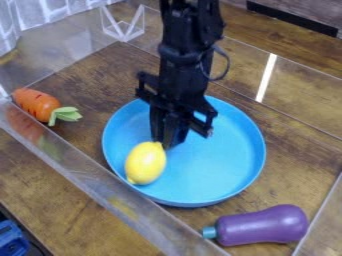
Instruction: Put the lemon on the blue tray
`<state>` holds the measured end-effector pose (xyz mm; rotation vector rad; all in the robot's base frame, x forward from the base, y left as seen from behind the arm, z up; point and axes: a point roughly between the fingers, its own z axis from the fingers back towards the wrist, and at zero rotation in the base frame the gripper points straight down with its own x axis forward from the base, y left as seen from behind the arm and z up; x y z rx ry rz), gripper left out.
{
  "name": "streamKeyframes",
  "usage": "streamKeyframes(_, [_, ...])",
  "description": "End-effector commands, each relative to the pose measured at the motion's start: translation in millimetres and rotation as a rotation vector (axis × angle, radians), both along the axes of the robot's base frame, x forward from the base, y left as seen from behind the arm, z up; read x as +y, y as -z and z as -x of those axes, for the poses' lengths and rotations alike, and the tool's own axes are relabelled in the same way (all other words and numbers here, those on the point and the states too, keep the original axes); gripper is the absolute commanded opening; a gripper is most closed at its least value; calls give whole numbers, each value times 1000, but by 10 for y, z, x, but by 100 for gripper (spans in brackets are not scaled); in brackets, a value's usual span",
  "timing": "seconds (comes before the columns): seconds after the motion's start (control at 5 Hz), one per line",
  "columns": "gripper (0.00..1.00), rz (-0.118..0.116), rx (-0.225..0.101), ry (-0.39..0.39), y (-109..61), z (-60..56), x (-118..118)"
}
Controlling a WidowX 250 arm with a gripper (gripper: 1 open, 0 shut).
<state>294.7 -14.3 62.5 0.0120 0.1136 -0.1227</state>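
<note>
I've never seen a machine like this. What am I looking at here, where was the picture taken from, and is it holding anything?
The black shape coming down from the top is a single robot arm; its lower end is the hand, which grasps things. The camera looks down at the scene from above, at a slant.

On the wooden surface sits a round, bright-blue tray. The yellow lemon lies on it, toward one side, just past the hand, which appears not to be holding it. Outside the tray are an orange carrot with a green top and a purple eggplant. A clear, see-through edge runs across the near corner.
</note>
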Motion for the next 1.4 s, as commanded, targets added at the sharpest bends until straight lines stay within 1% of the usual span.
streamKeyframes(0.0, [0,-10,-35,58,-240,-308,176])
streamKeyframes(0.2, [0,-11,-27,24,-230,-361,442])
streamKeyframes(0.4, [100,-8,-14,-3,-158,-365,717])
streamKeyframes(0.6, [100,-2,1,-12,-98,-318,897])
streamKeyframes(0.8, [100,0,8,14,-150,-224,797])
streamKeyframes(1.0, [100,10,-11,143,-224,-73,532])
streamKeyframes(1.2, [100,14,-27,273,-286,-82,336])
